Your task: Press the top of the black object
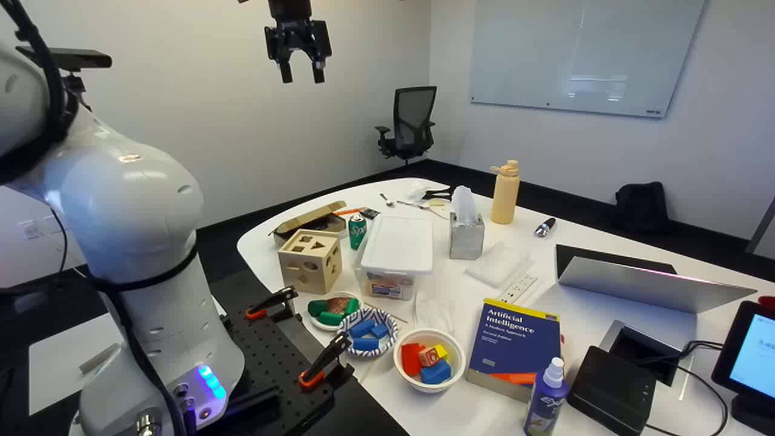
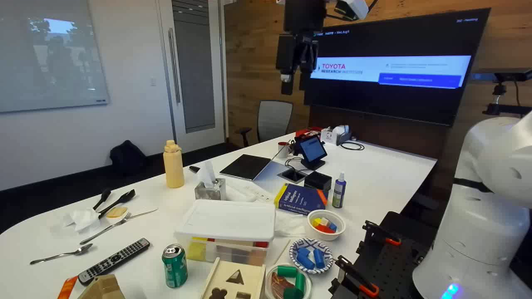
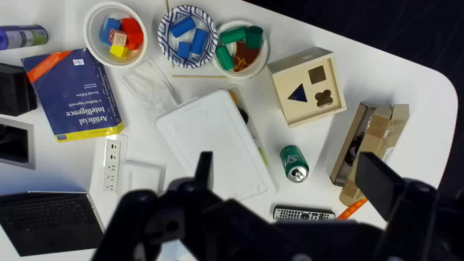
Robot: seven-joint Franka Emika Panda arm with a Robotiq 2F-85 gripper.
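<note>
- Wrist view: the black object (image 3: 16,90) sits at the left edge, partly cut off, just beside the blue book (image 3: 72,94); whether the two touch, I can't tell.
- High over the white table (image 2: 374,187), in both exterior views, the claw (image 1: 303,75) hangs with its tips pointing down, well apart from the black object.
- Its two fingers (image 3: 378,185) stand wide apart, plainest to me from the wrist.
- Over on the table, in an exterior view, the black object lies between an upright purple spray bottle (image 1: 545,402) and a lit screen (image 1: 760,351).
- An open laptop (image 3: 50,223) shows its dark keyboard in the wrist view.
- Near the book, a white bowl (image 3: 96,47) holds red, yellow and blue blocks (image 3: 132,30); just beside it, a patterned bowl (image 3: 165,40) holds blue ones.
- A green can (image 3: 291,157) stands upright near a lidded bin (image 3: 214,141).
</note>
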